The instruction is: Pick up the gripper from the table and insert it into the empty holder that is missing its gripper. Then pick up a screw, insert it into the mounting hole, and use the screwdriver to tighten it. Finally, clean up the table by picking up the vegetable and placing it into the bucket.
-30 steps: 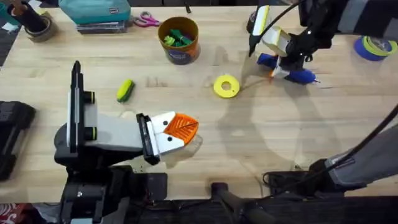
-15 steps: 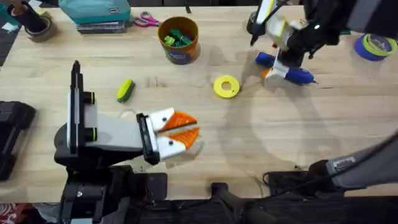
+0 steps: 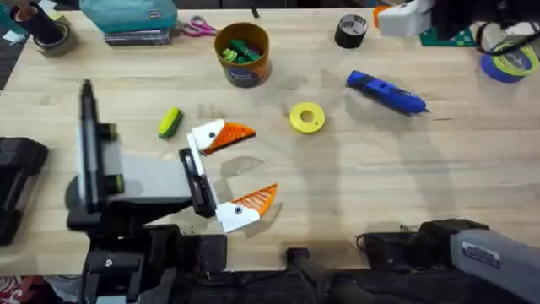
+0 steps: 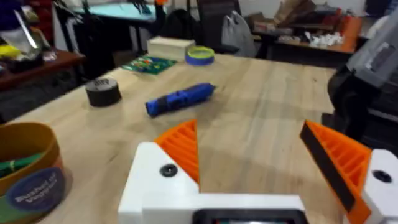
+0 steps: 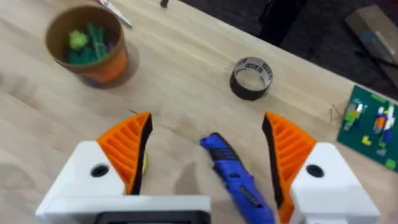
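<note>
Two grippers are both spread wide and hold nothing. Left gripper (image 3: pixel 229 173) sits low left of centre in the overhead view, its orange pads (image 3: pixel 234 135) well apart over bare table (image 3: pixel 337 186). Right gripper (image 5: pixel 205 158) is seen from its wrist camera with fingers parted, hanging above the screwdriver (image 3: pixel 386 92), which lies flat at upper right of the overhead view, just beside the yellow spool (image 3: pixel 306 117) and near the black tape roll (image 3: pixel 351 30).

Vegetable (image 3: pixel 170 122) lies on the table at left of centre, close to the left gripper's upper finger but apart from it. Bucket (image 3: pixel 242 53) stands at top centre with dark green pieces inside. Both pads look seated on the left arm's fingers; no loose orange piece or screw can be made out, so the screw stage cannot be judged.

Risks, as judgement:
- Vegetable is small and rounded; a pinch off its middle could squirt it sideways or roll it toward the table edge.
- Left finger sweeping in could knock it before closing.
- Bucket is light and narrow; a low carry could clip its rim and tip it, spilling the green pieces.
- Release off-centre could bounce the vegetable off the rim.
- Right arm descending could nudge the screwdriver, sending it rolling into the spool.
</note>
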You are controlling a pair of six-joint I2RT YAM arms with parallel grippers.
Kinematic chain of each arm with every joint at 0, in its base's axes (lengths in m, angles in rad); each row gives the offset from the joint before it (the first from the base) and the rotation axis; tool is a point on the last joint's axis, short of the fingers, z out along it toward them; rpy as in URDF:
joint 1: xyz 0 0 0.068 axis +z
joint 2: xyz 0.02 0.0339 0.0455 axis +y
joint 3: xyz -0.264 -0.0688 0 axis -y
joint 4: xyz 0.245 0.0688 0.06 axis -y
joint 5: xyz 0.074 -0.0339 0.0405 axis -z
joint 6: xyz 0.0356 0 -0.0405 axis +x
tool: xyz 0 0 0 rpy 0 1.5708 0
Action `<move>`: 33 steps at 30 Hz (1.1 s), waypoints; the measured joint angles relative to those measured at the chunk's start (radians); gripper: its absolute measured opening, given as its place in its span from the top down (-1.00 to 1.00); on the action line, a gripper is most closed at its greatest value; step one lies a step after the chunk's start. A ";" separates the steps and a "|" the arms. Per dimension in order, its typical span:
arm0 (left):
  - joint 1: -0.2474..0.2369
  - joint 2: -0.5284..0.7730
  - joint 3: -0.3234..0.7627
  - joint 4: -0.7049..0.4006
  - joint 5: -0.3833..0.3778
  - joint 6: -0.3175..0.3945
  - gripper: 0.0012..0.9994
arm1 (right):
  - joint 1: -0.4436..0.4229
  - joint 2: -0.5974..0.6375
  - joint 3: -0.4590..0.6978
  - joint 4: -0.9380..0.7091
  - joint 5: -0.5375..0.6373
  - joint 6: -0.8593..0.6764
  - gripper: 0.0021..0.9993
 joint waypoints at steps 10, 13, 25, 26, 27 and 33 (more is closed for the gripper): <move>0.002 0.045 0.133 -0.038 -0.179 -0.096 -0.97 | 0.000 -0.266 0.000 -0.229 -0.011 0.258 -1.00; 0.017 0.135 0.253 -0.159 -0.226 -0.063 -0.97 | 0.000 -0.342 0.000 -0.293 -0.010 0.302 -1.00; 0.098 0.693 0.810 -0.810 -0.491 0.190 -0.97 | 0.000 -0.493 -0.126 -0.405 0.018 0.340 -1.00; 0.098 0.730 0.846 -0.850 -0.522 0.208 -0.97 | 0.000 -0.493 -0.150 -0.406 0.019 0.340 -1.00; 0.098 0.764 0.877 -0.879 -0.554 0.223 -0.97 | 0.000 -0.493 -0.176 -0.406 0.020 0.340 -1.00; 0.098 0.934 0.943 -0.916 -0.708 0.271 -0.97 | 0.000 -0.489 -0.245 -0.404 0.022 0.340 -1.00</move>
